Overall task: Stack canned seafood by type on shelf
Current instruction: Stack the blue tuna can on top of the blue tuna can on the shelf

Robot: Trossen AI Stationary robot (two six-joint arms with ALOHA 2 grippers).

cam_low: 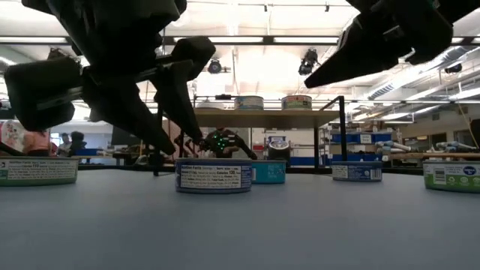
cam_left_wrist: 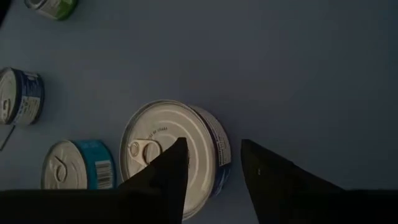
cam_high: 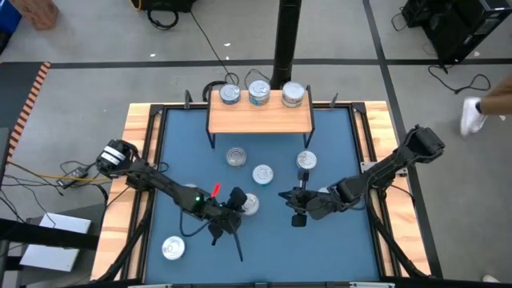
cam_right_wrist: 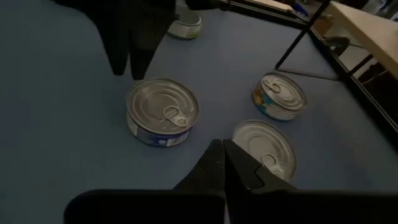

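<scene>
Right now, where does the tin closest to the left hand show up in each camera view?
High view: the tin is just below the picture's centre.
Low view: the tin is at centre, nearest the camera.
Left wrist view: the tin is partly behind that hand's own fingers.
Right wrist view: the tin is left of centre.
Shared landmark: the open left hand sits right at this tin in all four views.

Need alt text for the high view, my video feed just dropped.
Left gripper hovers open beside a tin on the blue mat, right gripper shut opposite. Three tin stacks stand on the shelf; more tins lie loose on the mat.
</scene>
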